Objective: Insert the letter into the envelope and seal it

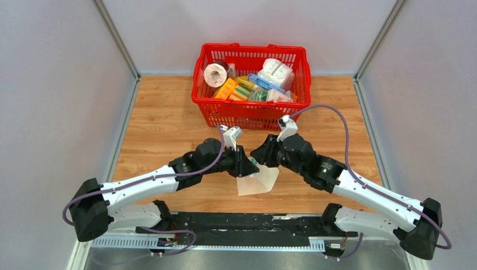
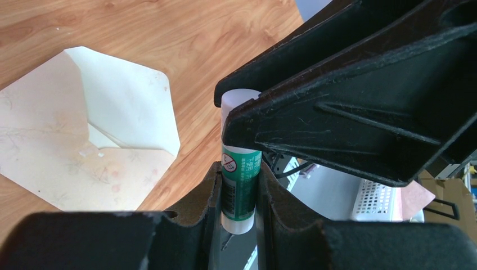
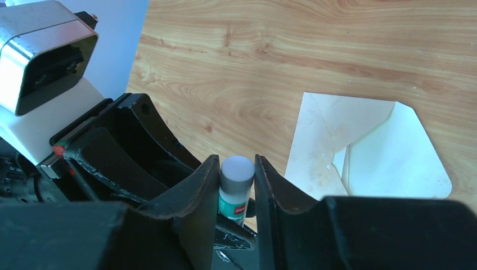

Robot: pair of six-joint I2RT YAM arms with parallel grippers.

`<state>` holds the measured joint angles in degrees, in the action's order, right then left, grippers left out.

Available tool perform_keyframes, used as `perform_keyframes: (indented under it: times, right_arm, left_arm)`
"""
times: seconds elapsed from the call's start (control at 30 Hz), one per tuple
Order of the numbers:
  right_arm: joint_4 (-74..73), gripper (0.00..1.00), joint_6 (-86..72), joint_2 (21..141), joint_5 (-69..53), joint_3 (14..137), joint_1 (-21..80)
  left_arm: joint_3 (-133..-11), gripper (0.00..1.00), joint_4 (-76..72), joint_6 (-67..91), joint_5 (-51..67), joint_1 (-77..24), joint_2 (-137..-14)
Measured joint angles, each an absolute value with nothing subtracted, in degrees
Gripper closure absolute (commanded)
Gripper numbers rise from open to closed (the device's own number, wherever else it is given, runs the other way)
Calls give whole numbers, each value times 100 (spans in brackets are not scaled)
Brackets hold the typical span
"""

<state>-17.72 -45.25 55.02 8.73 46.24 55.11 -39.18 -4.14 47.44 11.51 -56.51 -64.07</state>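
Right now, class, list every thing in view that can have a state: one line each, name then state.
envelope: lying flat, flap open
glue stick: capped, gripped at both ends
left fingers: shut on the glue stick's body
right fingers: shut on the glue stick's white top
basket: filled with packaged goods

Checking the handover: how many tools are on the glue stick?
2: the left tool grips the glue stick by its green-labelled body, and the right tool grips its white cap. None hidden.
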Motion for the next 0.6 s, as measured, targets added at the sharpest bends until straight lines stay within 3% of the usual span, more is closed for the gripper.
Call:
perform_keyframes:
  times: [0.23, 0.6]
  right_arm:
    - [-1898, 99, -4560, 5511, 1116, 4720, 5524]
    - [-2475, 99, -4464, 5448, 1798, 5011, 5607]
  left_arm:
    - [-3962, 100, -499, 4746, 1164, -5642, -6473]
    - [-4045, 100, -972, 4807, 1415, -5621, -6807]
